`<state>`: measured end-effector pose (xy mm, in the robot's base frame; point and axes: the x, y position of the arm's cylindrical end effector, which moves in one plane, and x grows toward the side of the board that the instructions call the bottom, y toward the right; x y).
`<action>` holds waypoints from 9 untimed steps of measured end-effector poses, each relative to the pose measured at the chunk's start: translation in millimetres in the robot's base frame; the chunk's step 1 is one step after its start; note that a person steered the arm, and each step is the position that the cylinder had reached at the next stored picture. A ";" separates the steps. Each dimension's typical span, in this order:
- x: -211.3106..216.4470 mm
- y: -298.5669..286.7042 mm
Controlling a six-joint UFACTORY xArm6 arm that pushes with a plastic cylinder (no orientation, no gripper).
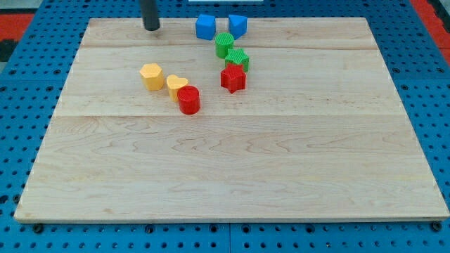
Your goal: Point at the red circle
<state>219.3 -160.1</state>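
The red circle (188, 100), a short red cylinder, stands on the wooden board (232, 169) left of centre, touching a yellow heart-shaped block (176, 86) at its upper left. My tip (151, 28) is near the board's top edge, well above and to the left of the red circle, apart from every block. A yellow hexagon (151, 76) lies between my tip and the red circle.
A red star (233, 79) lies right of the red circle. A green block (238, 58) and a green cylinder (224, 43) run up from it. Two blue blocks (205, 27) (238, 26) sit at the top edge. Blue pegboard surrounds the board.
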 end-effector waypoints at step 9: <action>0.7 -56.3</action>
<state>220.0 -216.4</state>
